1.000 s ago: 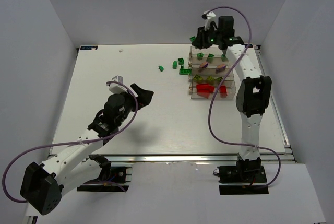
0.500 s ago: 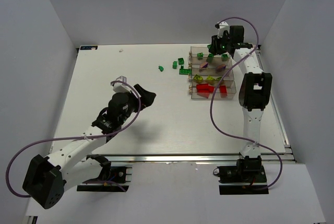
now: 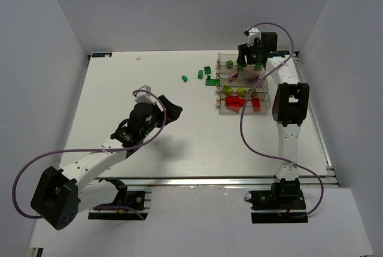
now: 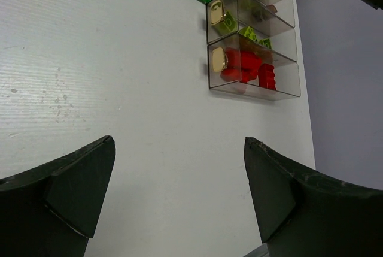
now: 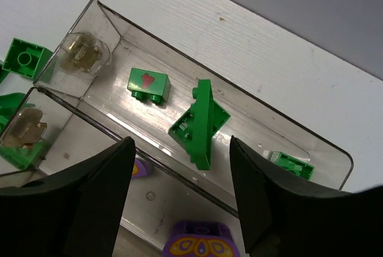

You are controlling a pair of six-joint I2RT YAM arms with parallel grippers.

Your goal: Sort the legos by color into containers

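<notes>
Change: within the last second the right gripper (image 5: 181,167) has swung over the far bin (image 5: 263,110) of the containers (image 3: 265,106) and spread its jaws.
Right gripper: partly open, holding nothing.
Released piece: a green plate (image 5: 199,124) lies tilted on the bin floor directly below the gap, among small green bricks (image 5: 149,84).
Left gripper (image 4: 178,143): wide open and empty; it has edged forward, with the containers ahead to its right.
Meaning: probably one more green piece sorted. Loose green legos (image 3: 207,71) lie left of the right gripper, so another pick looks due.
</notes>
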